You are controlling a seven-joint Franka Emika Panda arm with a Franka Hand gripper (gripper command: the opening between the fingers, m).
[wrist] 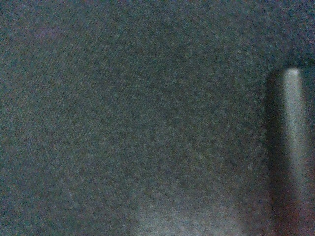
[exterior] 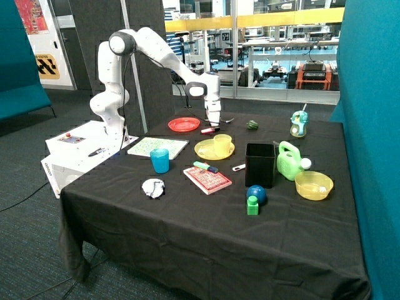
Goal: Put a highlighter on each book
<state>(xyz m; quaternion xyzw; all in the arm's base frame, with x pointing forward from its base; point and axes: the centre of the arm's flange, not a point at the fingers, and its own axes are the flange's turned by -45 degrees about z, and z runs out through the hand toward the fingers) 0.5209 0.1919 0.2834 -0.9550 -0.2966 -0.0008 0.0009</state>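
Observation:
My gripper [exterior: 214,124] hangs low over the black cloth at the back of the table, just above a pink highlighter [exterior: 210,130] that lies beside the red plate [exterior: 184,124]. In the wrist view only dark cloth and one finger [wrist: 291,147] show, with nothing against it, so the gripper reads as open. The small red patterned book [exterior: 207,179] lies near the table's middle with a green highlighter [exterior: 205,167] resting on its far edge. The larger white book with green speckles [exterior: 157,147] lies flat near the robot's base with nothing on it.
A blue cup [exterior: 160,160] stands in front of the white book. A yellow plate with a yellow cup [exterior: 214,149], a black box [exterior: 260,164], a white marker [exterior: 239,167], a green watering can [exterior: 289,160], a yellow bowl [exterior: 314,185] and a crumpled white thing [exterior: 152,187] share the table.

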